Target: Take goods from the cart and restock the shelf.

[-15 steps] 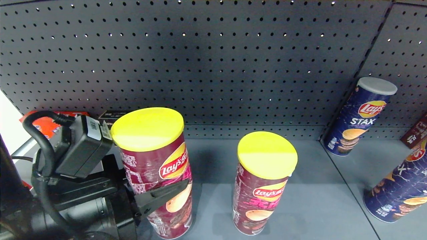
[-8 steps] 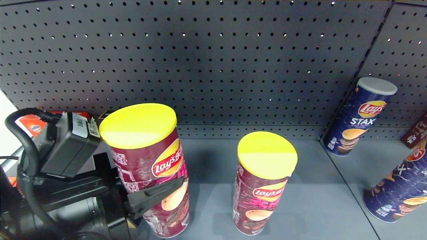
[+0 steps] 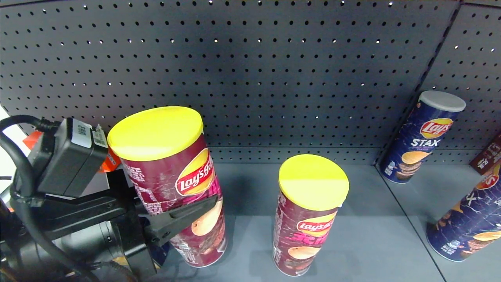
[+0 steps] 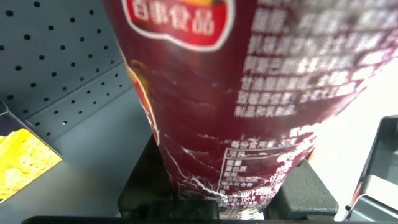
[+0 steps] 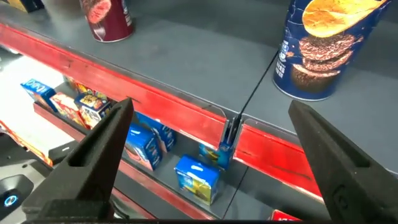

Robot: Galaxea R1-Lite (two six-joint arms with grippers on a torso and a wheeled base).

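Note:
A maroon chip can (image 3: 176, 188) with a yellow lid is clamped in my left gripper (image 3: 181, 213) at the left end of the grey shelf (image 3: 372, 235), leaning slightly. One black finger (image 3: 188, 218) crosses its front, and the other is hidden behind it. In the left wrist view the can (image 4: 236, 106) sits between both fingers of the gripper (image 4: 224, 199). A second maroon can (image 3: 307, 219) stands upright mid-shelf, well apart from the held one. My right gripper (image 5: 214, 168) hangs open and empty in front of the shelf's red front edge (image 5: 168, 93).
Blue chip cans stand at the right: one at the back (image 3: 422, 137), one nearer (image 3: 469, 223). The perforated back panel (image 3: 250, 78) closes the shelf behind. A lower shelf holds blue boxes (image 5: 196, 177). Open floor lies between the maroon cans and the blue ones.
My left gripper has carried the held can to the left and upward in the head view, and it now leans a little. The standing cans have not moved.

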